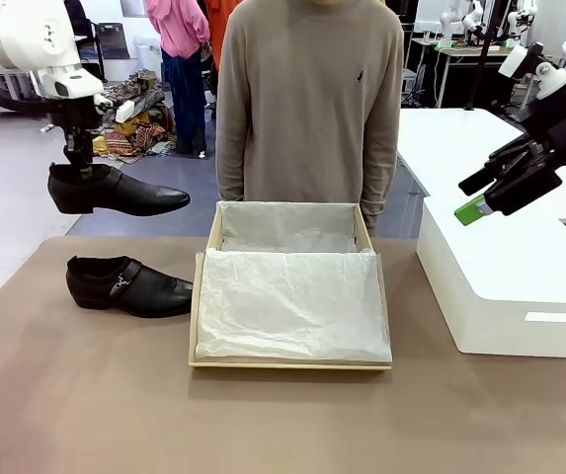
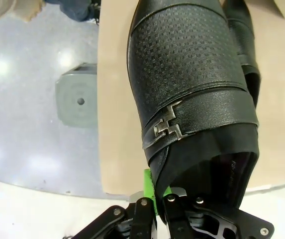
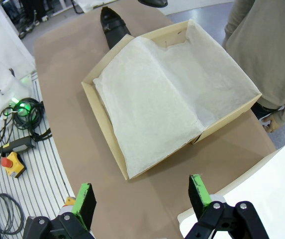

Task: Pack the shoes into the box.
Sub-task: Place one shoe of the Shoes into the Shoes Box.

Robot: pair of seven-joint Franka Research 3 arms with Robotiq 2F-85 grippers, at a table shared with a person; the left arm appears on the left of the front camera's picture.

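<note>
Left claw (image 1: 78, 166): we see it clamped on one shoe (image 1: 124, 195), above-left of box (image 1: 290, 365).
Other shoe (image 1: 129, 286): on counter (image 1: 85, 395), left of box.
Right claw (image 1: 470, 197): apart, right of box.

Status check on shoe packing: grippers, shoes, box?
Left gripper shut on one shoe, held above table. Right gripper open, nothing held. Other shoe on table left of box. Box open, tissue-lined; nothing blocking.
</note>
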